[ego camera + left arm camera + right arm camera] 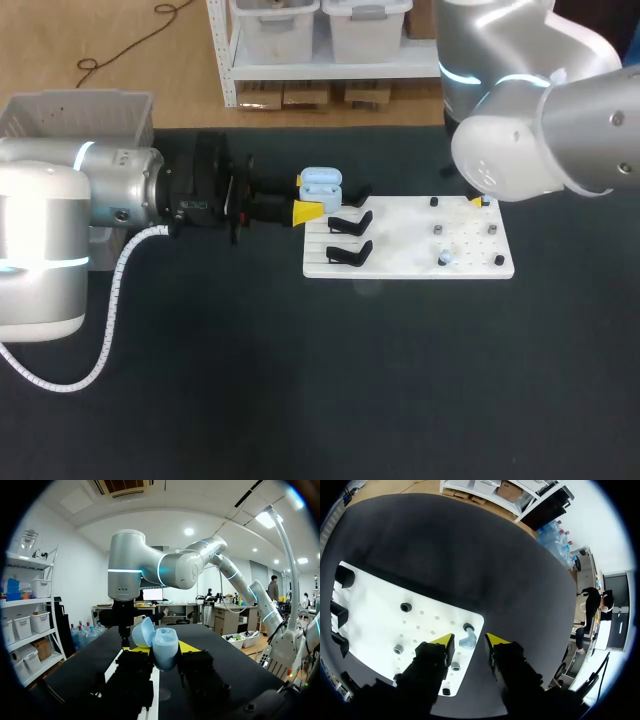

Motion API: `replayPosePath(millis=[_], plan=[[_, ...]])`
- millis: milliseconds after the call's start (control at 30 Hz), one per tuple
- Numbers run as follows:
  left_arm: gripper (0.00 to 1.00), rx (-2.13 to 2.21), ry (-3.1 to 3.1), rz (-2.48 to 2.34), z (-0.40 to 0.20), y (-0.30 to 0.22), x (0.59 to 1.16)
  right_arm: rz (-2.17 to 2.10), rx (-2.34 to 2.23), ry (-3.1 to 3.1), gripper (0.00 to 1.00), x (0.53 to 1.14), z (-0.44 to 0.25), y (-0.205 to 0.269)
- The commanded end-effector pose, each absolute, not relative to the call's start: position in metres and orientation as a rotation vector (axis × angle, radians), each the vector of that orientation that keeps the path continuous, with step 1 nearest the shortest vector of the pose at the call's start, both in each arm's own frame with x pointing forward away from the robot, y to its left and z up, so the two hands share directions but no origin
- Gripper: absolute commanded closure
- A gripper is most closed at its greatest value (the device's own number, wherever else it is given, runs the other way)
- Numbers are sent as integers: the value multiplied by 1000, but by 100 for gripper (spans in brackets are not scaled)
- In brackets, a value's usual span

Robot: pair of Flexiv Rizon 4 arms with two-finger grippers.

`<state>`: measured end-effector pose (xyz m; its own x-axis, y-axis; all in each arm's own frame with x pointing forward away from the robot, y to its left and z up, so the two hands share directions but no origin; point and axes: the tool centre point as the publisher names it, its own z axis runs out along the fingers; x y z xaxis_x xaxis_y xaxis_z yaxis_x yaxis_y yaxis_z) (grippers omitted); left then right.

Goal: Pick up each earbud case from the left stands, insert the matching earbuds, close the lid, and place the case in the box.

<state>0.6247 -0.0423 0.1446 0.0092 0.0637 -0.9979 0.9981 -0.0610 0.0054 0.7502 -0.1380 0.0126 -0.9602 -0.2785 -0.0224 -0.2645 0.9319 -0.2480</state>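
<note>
Pale-blue earbud case (321,182), lid open, sits over the white board's (400,225) far left corner, held in the left gripper (305,196). From the left wrist, both fingers clamp its body. From the right wrist, the right gripper (470,640) straddles an earbud (468,642) at the board's edge, fingers parted and not touching; it should close squarely and lift straight.

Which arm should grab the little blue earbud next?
Probably right: the right jaws hang open over the earbud on the white board, while the left jaws are shut on the open case.
</note>
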Motion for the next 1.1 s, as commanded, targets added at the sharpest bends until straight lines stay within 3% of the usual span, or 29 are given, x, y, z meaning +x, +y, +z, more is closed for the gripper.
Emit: replayPosePath(millis=[33,767,833,933,1100], plan=[[100,1302,1221,-1214,144,-42,623,-381,-420,3028,62,748,12,-137],[100,1302,1221,-1214,144,-42,623,-403,-402,3025,73,743,12,-137],[100,1302,1221,-1214,144,-42,623,-404,-401,3025,77,743,12,-137],[100,1302,1221,-1214,144,-42,623,-407,-399,3024,99,742,12,-137],[100,1302,1221,-1214,144,-42,623,-411,-397,3024,100,741,13,-137]])
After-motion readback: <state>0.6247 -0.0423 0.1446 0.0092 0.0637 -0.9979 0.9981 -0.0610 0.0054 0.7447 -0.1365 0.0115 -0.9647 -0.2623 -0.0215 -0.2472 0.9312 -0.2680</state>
